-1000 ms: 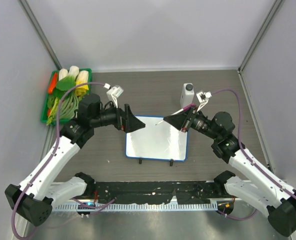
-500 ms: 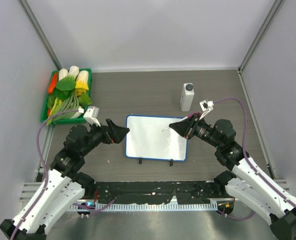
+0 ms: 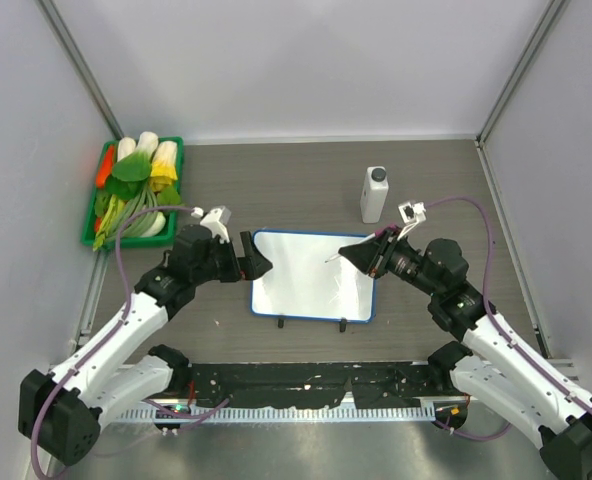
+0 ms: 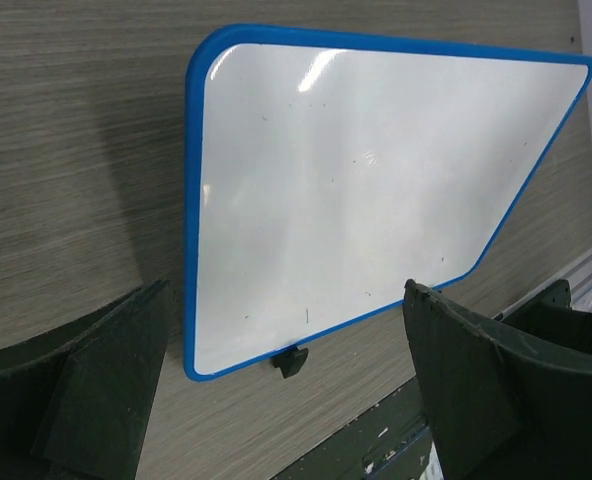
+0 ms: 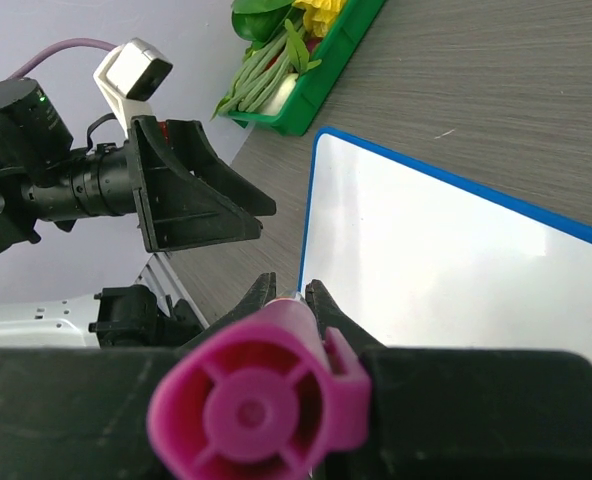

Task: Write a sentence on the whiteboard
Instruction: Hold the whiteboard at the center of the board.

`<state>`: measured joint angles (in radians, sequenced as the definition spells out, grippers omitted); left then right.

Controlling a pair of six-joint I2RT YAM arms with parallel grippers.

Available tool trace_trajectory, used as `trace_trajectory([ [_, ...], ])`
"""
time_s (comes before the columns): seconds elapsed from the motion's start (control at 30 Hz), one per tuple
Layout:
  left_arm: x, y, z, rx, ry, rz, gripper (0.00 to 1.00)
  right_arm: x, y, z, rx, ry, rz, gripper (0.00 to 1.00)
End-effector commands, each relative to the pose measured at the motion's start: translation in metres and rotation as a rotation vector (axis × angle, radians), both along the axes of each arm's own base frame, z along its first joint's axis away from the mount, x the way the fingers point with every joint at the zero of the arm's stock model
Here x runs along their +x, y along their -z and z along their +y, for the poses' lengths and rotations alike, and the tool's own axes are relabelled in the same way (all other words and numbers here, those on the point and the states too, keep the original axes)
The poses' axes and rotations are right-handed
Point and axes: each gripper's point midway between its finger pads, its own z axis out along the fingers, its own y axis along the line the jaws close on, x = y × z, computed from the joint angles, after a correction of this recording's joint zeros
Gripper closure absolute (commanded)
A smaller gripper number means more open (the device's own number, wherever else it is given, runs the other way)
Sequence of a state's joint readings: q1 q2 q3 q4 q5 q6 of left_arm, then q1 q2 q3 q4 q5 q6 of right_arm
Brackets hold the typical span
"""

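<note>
Your left end effector [image 3: 255,257] has swung back in from the side and now sits just beside the left rim of the whiteboard [image 3: 311,285], fingers spread wide and holding nothing. Your right end effector [image 3: 362,252] has barely moved, clamped on the pink marker [image 5: 256,400] with its tip over the board's right part. The board lies flat mid-desk [image 3: 276,190], blank, so writing hasn't begun; the left looks set to steady it. Beyond stand a white bottle [image 3: 375,194] and a green vegetable tray [image 3: 88,225].

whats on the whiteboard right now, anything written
No writing shows: the whiteboard looks blank apart from glare. The right gripper holds a pink marker above its right edge, hiding a small part of the board there.
</note>
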<state>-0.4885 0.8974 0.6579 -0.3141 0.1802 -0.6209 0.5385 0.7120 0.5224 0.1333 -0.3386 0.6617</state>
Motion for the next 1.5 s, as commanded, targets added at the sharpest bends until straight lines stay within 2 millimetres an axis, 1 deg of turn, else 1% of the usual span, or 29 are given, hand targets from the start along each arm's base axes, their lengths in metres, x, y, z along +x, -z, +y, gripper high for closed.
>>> trace_trajectory([
  [0.0,0.004,-0.018,-0.014,-0.036,0.065,-0.018,0.0,0.004,-0.002,0.0,0.012,0.012,-0.021,0.98],
  [0.13,0.002,-0.018,-0.019,-0.055,0.094,-0.009,0.0,0.003,-0.001,0.003,0.014,-0.005,-0.015,0.98],
  [0.47,-0.005,-0.014,-0.02,-0.053,0.129,-0.014,0.0,0.008,0.003,0.004,0.017,0.002,-0.006,0.98],
  [0.6,-0.005,-0.013,-0.02,-0.06,0.13,-0.013,0.0,0.007,0.002,0.006,0.02,-0.008,-0.009,0.99],
  [0.83,-0.001,-0.014,-0.008,-0.024,0.062,-0.034,0.0,0.011,0.003,0.004,0.0,0.013,-0.014,0.99],
  [0.97,-0.001,-0.011,-0.002,0.003,0.04,-0.031,0.0,0.011,0.003,0.005,0.012,0.009,-0.014,0.98],
  [1.17,0.002,0.0,0.009,0.057,-0.009,-0.003,0.0,0.011,0.007,0.005,0.006,0.004,-0.008,0.99],
  [1.3,0.002,0.0,0.012,0.08,-0.02,-0.003,0.0,0.011,0.006,0.006,0.005,0.004,-0.009,0.99],
  [1.47,0.005,-0.001,0.028,0.139,-0.08,-0.007,0.0,0.012,0.007,0.006,0.007,0.001,-0.007,0.99],
])
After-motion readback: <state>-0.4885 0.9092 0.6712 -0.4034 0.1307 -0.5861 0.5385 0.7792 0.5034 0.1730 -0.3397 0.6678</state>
